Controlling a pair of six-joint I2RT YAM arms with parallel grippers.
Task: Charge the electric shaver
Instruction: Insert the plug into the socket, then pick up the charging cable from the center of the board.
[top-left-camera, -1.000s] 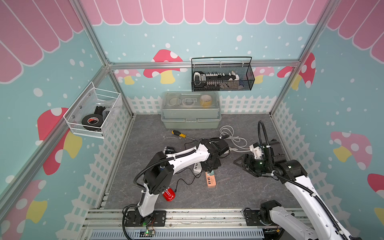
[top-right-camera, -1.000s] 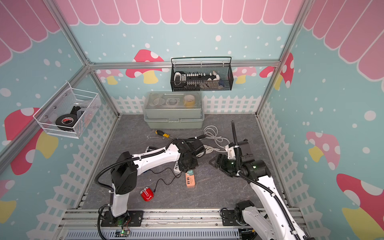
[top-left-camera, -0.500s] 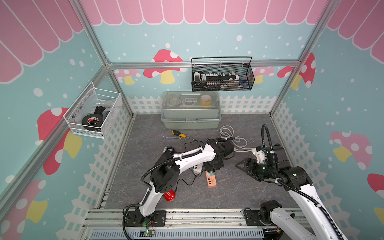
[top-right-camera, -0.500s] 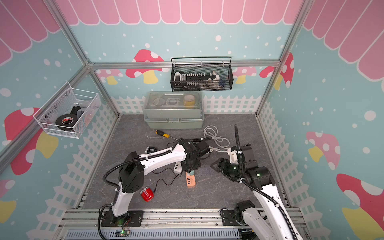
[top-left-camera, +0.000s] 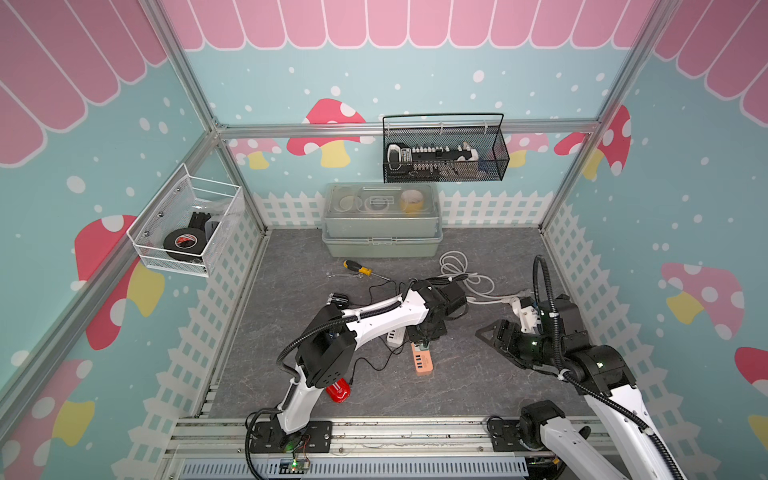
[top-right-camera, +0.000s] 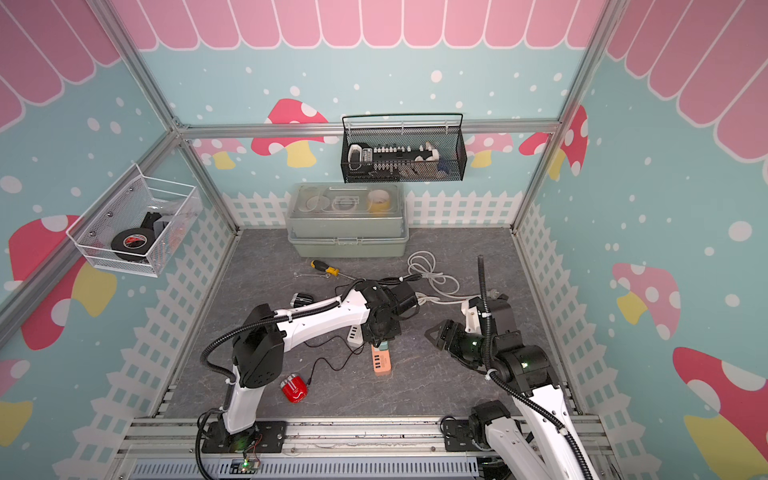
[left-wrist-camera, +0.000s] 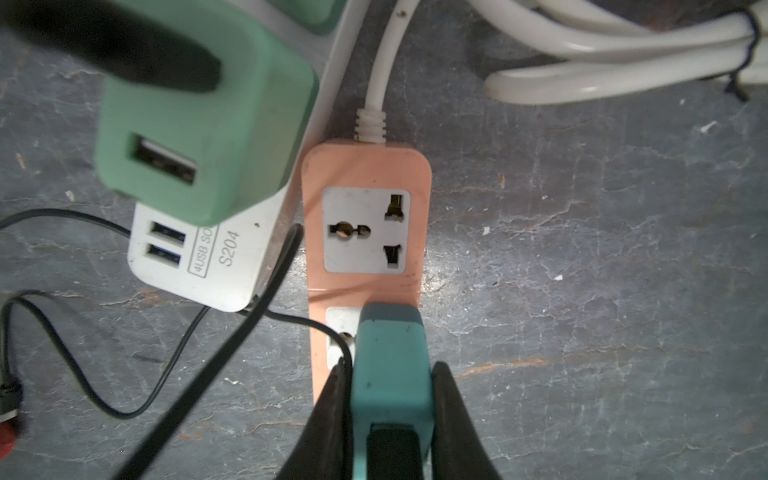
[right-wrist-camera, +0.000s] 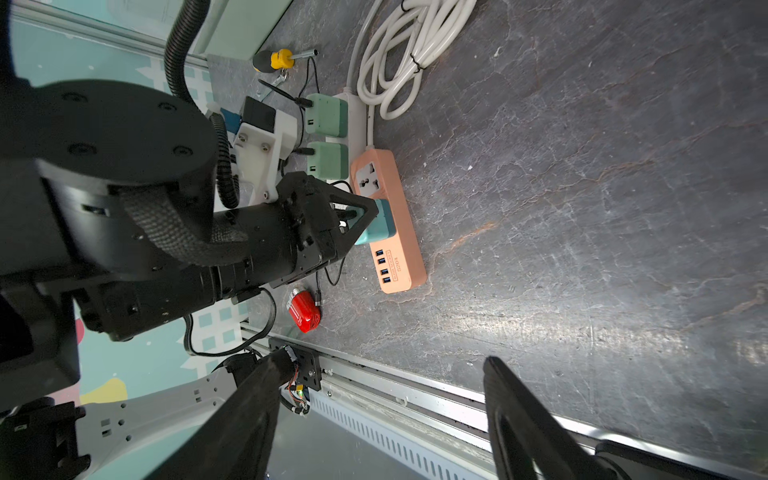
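Note:
The small red electric shaver (top-left-camera: 338, 390) (right-wrist-camera: 304, 311) lies near the table's front, and a thin black cable (top-right-camera: 328, 365) runs from it toward the power strips. My left gripper (left-wrist-camera: 390, 365) (top-left-camera: 424, 336) is shut on a teal USB charger (left-wrist-camera: 390, 353) (right-wrist-camera: 376, 220). The charger stands on the second socket of the orange power strip (top-left-camera: 422, 361) (left-wrist-camera: 365, 166). To the right of the strip and apart from it, my right gripper (top-left-camera: 484, 332) (right-wrist-camera: 385, 357) hangs open with nothing in it.
A white power strip (left-wrist-camera: 199, 266) with two green chargers (right-wrist-camera: 326, 114) lies beside the orange one. A coiled white cord (top-left-camera: 461, 270), a screwdriver (top-left-camera: 357, 266) and a green toolbox (top-left-camera: 380, 220) lie further back. A small black item (top-right-camera: 301, 299) sits by the left arm.
The right arm's elbow has drawn back toward the front right, and its jaws stay wide. The left gripper keeps its hold on the teal charger at the orange strip.

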